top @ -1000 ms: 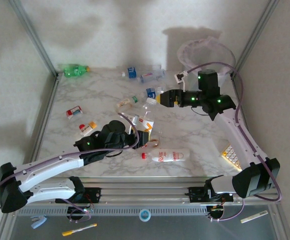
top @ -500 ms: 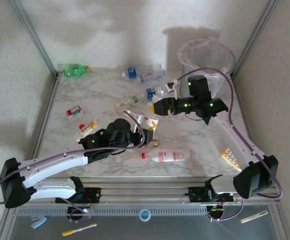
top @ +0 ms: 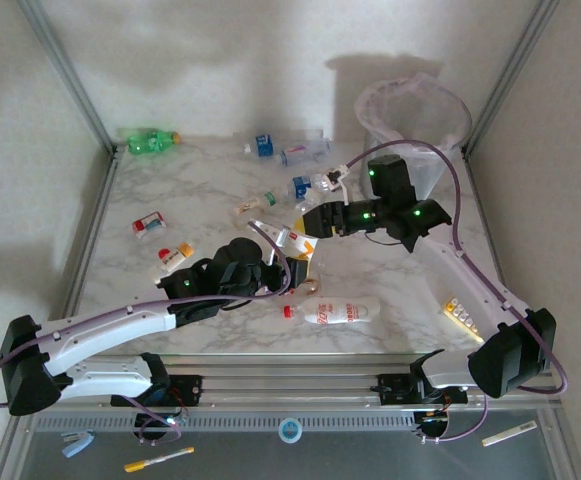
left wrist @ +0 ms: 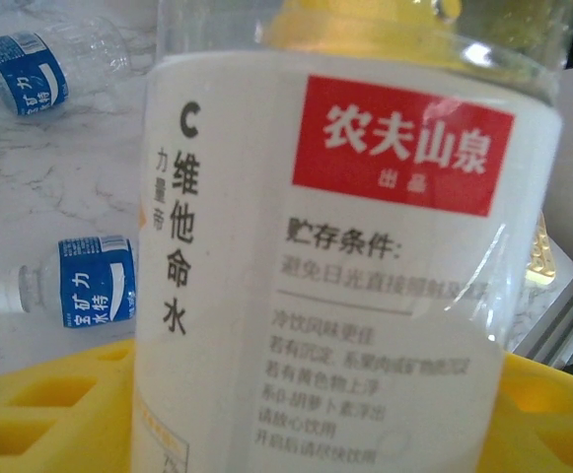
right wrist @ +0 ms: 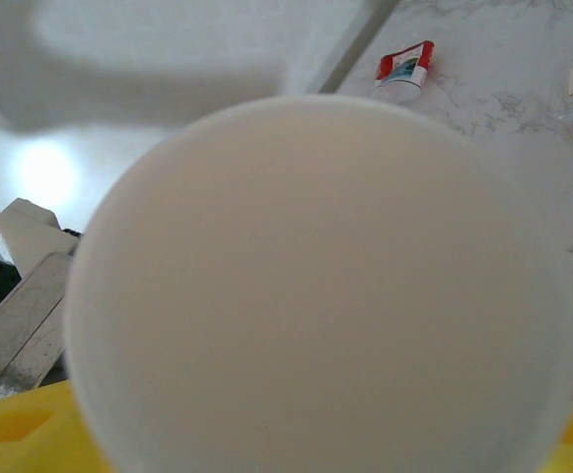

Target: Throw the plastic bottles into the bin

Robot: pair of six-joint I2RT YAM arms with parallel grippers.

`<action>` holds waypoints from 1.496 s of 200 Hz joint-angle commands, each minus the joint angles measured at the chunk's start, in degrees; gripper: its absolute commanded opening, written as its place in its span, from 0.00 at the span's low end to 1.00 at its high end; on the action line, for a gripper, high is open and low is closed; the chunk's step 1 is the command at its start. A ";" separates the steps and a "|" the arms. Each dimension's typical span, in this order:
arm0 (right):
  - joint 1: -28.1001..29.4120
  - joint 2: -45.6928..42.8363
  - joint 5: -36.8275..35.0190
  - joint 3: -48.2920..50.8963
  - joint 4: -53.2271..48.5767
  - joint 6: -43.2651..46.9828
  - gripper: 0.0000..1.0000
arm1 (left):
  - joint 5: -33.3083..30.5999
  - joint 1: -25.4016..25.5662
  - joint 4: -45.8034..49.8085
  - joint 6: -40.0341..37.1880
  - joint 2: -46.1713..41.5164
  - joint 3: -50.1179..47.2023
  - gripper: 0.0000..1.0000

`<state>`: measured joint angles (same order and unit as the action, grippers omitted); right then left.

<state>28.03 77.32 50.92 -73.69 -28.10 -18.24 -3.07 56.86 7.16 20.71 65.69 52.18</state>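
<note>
Place: robotics lab test cell
Enclosure: white walls [top: 220, 60] and aluminium posts [top: 65, 70] beyond the left end effector [top: 288, 258]
Mount: metal rail [top: 300, 385] behind it

My left arm [top: 105, 328] stretches low from its near-left base toward the middle. My left gripper [top: 282, 262] is clamped on a clear plastic bottle with a white and red label [left wrist: 345, 276], with my yellow fingers [left wrist: 39, 414] on either side. My right arm [top: 478, 275] rises from the near right, bends and reaches leftward, right gripper [top: 307, 222] angled down; its jaws are wide open, and I cannot tell whether they are moving
</note>
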 commanded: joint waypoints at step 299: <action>-3.77 -17.76 -69.72 9.40 61.67 31.62 0.27 | -8.05 0.22 -7.08 9.77 -10.16 -13.10 1.00</action>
<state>26.70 58.11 -10.37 -65.84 11.62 6.61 -9.96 57.65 1.89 29.06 56.07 39.94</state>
